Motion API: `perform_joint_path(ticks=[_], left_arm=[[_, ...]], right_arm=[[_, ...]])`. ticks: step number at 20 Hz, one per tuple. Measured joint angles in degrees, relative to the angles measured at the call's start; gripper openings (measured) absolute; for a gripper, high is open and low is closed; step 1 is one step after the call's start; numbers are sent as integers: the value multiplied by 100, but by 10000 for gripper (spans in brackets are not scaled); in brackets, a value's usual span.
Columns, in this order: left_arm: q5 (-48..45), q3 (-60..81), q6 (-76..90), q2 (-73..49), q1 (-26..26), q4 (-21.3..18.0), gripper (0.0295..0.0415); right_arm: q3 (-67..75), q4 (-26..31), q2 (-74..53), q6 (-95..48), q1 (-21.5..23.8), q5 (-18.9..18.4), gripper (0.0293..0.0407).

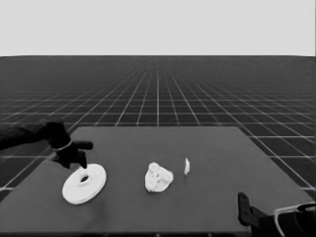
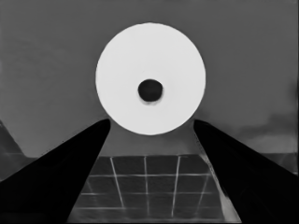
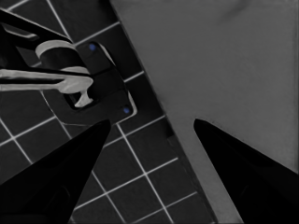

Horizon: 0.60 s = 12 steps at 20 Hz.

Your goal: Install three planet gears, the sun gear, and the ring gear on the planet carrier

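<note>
Larger round part: white, flat, dark centre hole, under left hand.

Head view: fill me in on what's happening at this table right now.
The left gripper sits over the table's left end, above the larger round part, which lies flat; its fingers are spread and not gripping it. At the table's middle is a knobbly white cluster, apparently the smaller round part with gears on it, though no single gear can be made out. A thin white piece stands just beside it. The right gripper waits open at the near right corner.
</note>
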Motion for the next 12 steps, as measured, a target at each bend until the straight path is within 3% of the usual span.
perform_joint_path(ticks=[2, 3, 5, 12], left_arm=[[24, -173, 6, 69, 11, -77, 385], [-336, -355, 38, 162, 504, 285, 385], [-686, -669, 101, 331, 1022, 590, 385], [-871, -891, 153, 449, 1246, 722, 385]], right_arm=[[0, 0, 0, 0, 0, 0, 385], [0, 0, 0, 0, 0, 0, 385], [0, 0, -1, 0, 0, 0, 385], [1, 0, -1, 0, 0, 0, 385]])
